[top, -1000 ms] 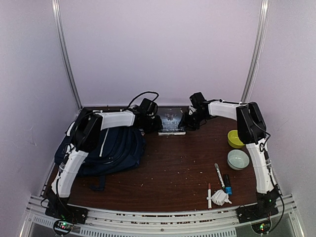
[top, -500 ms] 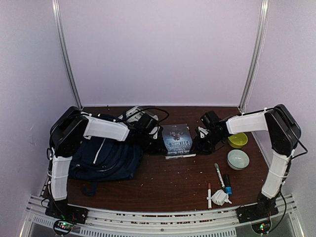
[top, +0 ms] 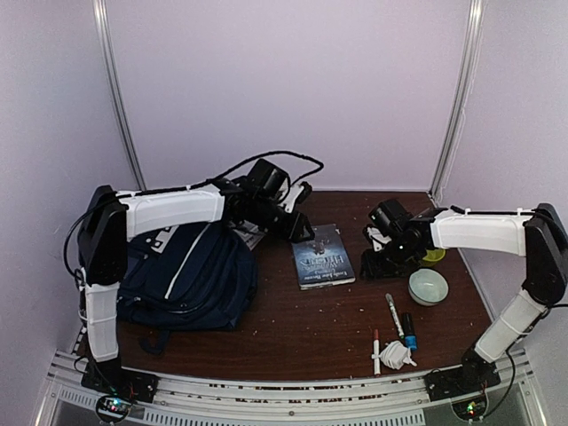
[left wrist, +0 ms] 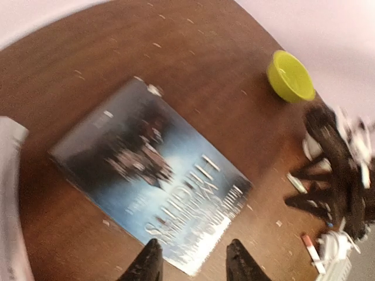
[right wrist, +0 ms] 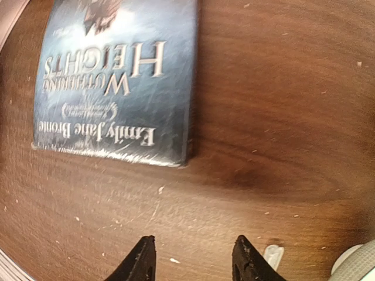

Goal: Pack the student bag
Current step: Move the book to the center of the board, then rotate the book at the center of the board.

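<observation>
Lying flat near the navy blue fabric student bag, a glossy blue paperback book sits between the left gripper and right gripper, both part-open, empty

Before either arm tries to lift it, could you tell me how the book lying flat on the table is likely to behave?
The book looks like a thin paperback, so probably light and slightly bendy. Its cover shines like plastic wrap, so it may be slippery. Lying flat on the table, it should slide rather than tip when pushed.
</observation>
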`<state>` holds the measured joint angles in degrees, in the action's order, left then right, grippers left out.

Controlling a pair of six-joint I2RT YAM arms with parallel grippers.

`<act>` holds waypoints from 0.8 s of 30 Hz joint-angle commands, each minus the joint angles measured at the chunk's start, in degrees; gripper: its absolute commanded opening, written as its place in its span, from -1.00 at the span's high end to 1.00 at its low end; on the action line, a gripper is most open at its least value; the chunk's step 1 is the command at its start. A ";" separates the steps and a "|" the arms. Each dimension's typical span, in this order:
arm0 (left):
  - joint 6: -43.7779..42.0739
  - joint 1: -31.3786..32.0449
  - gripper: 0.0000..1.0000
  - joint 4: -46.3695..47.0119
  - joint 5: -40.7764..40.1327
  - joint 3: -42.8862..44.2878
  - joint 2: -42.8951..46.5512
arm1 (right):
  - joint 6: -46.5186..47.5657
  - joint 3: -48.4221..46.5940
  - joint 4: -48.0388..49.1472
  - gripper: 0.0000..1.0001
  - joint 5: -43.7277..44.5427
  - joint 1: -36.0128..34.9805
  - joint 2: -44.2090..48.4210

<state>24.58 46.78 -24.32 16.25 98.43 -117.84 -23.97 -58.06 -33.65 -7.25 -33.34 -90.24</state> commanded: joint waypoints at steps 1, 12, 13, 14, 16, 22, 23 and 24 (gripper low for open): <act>-5.25 -4.30 0.12 -8.63 -14.80 17.47 -11.20 | -1.44 -1.18 -0.11 0.12 3.02 -2.11 -1.79; -10.79 -5.34 -0.24 -10.94 -17.14 35.24 -28.33 | -5.89 -1.18 7.76 0.16 -3.86 -4.63 -9.97; -10.62 -5.24 -0.23 -10.87 -16.36 35.65 -29.38 | -6.10 -1.35 8.17 0.16 -3.95 -4.63 -10.72; -10.68 -5.15 -0.23 -10.86 -16.15 36.02 -30.09 | -6.25 -1.59 8.46 0.16 -3.67 -4.64 -11.34; -10.43 -5.12 -0.23 -11.09 -16.13 36.57 -31.52 | -6.23 -2.41 8.42 0.16 -2.61 -4.58 -12.67; -3.23 -7.25 -0.14 -12.30 -12.87 37.12 -33.27 | -4.24 -6.25 6.19 0.15 2.02 -1.21 -15.06; -3.06 -7.29 -0.13 -12.30 -12.08 37.13 -33.36 | -3.64 -7.50 5.60 0.14 2.26 -0.47 -15.45; -3.12 -7.27 -0.12 -12.35 -11.49 36.82 -33.22 | -3.03 -8.54 5.00 0.14 2.85 0.25 -15.95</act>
<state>18.35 40.80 -36.23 1.08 134.39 -149.80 -28.62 -63.24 -27.27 -8.71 -36.03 -104.44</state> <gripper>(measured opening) 0.568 0.427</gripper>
